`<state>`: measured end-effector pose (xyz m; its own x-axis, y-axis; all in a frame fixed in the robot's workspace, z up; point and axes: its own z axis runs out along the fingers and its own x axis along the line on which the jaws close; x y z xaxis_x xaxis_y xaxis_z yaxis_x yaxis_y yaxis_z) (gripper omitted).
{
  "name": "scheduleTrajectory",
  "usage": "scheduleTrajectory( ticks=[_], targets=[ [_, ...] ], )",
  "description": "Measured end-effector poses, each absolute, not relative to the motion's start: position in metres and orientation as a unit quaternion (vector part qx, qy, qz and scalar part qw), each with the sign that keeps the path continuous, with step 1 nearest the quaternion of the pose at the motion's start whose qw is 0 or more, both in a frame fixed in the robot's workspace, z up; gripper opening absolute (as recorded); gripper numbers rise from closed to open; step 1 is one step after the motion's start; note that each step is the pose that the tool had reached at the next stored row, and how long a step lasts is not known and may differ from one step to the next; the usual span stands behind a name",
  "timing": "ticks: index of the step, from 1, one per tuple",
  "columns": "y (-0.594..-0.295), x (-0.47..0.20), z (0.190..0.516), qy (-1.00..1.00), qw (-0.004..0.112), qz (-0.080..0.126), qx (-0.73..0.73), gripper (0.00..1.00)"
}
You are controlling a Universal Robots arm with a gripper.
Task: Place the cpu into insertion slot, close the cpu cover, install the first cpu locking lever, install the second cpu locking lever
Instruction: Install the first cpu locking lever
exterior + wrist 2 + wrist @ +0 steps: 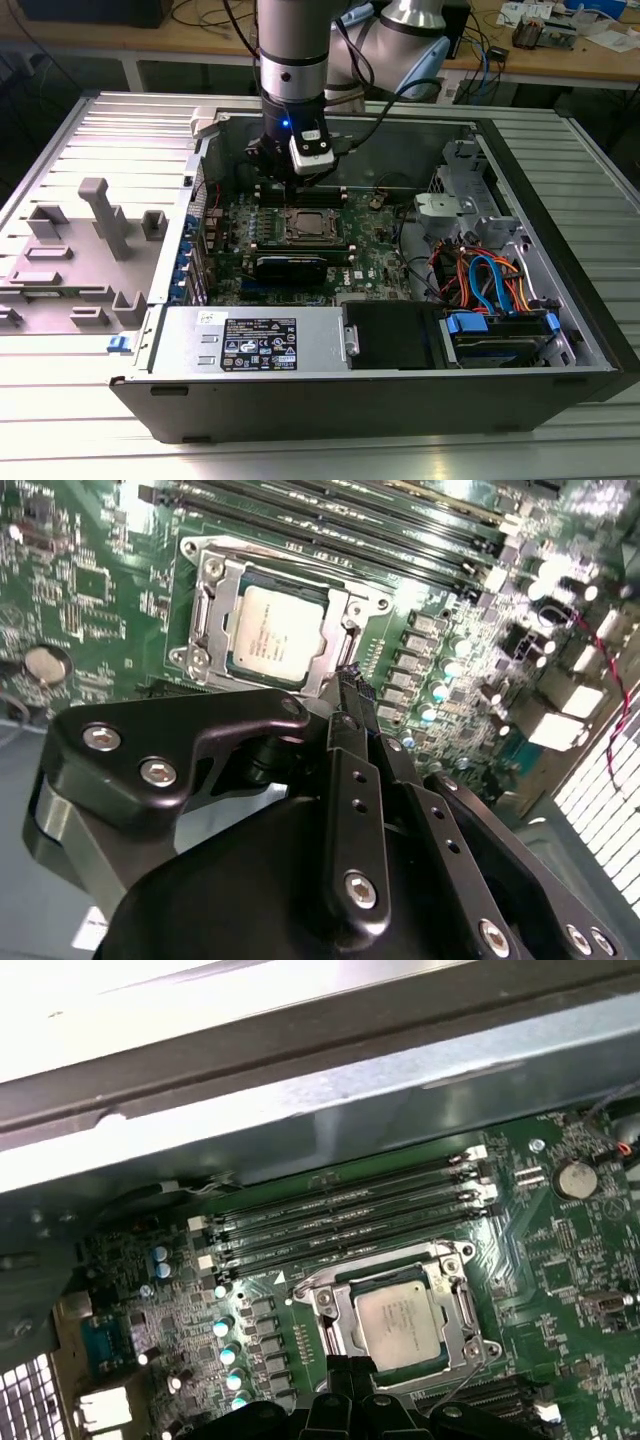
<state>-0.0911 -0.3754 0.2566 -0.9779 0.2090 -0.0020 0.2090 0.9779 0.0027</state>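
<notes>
Hovering at the socket's (470, 1345) near edge, the gripper (347, 693) has its jaws pinched together on nothing, a narrow tip suited to pushing. Just beyond them the cpu (398, 1315) lies seated, the cover (333, 1322) flat around it.
</notes>
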Motion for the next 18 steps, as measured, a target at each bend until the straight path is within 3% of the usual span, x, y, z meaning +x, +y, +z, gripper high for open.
scheduleTrajectory(
  ticks=[18],
  targets=[
    [-0.3757, -0.0918, 0.2566, 0.999, 0.001, 0.001, 0.033, 0.11]
  ],
)
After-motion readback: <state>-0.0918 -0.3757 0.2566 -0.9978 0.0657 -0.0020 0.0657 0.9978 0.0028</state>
